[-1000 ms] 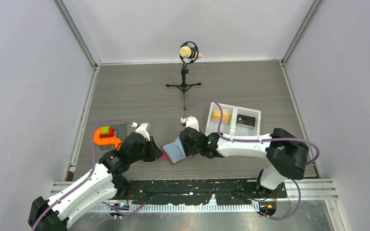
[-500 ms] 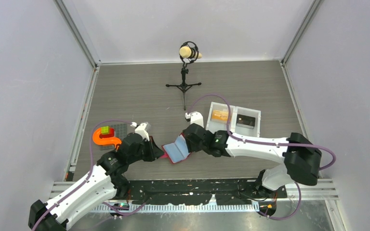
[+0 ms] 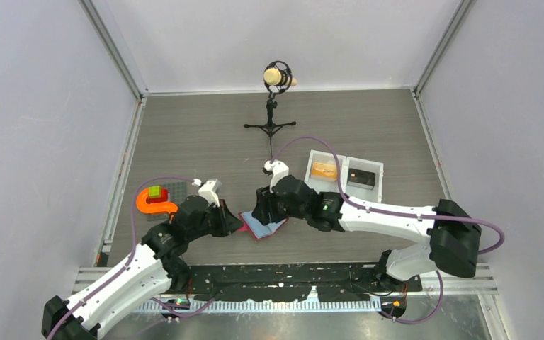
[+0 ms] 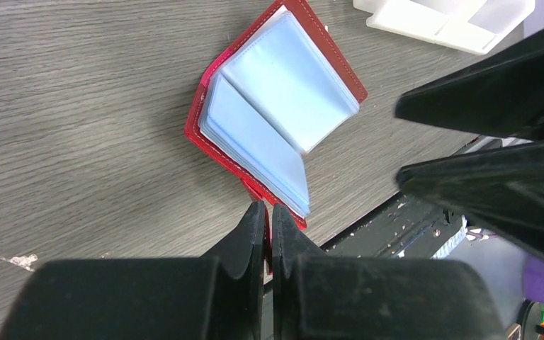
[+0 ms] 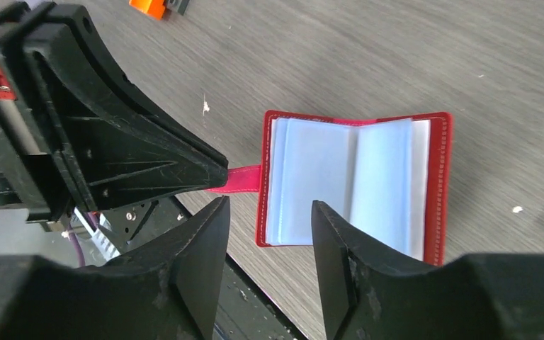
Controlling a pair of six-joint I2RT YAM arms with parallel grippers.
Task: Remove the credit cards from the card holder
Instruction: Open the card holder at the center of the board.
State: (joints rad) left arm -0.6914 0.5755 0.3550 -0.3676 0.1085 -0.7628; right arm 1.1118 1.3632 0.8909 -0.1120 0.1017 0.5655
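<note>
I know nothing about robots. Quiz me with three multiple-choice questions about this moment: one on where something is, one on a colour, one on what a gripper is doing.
1. Where is the card holder?
A) inside a box
B) above the table, close to both grippers
C) on the floor

2. What colour are its inner pockets?
A) pale blue
B) green
C) yellow

3. What is the left gripper doing?
A) hanging wide open in the air
B) pinching the holder's red tab
C) gripping a loose card

Answers:
1 B: the top view shows it held open above the table, the left gripper at its side and the right gripper over it.
2 A: both wrist views show pale blue sleeves edged in red.
3 B: its fingers are closed together on the tab.
</note>
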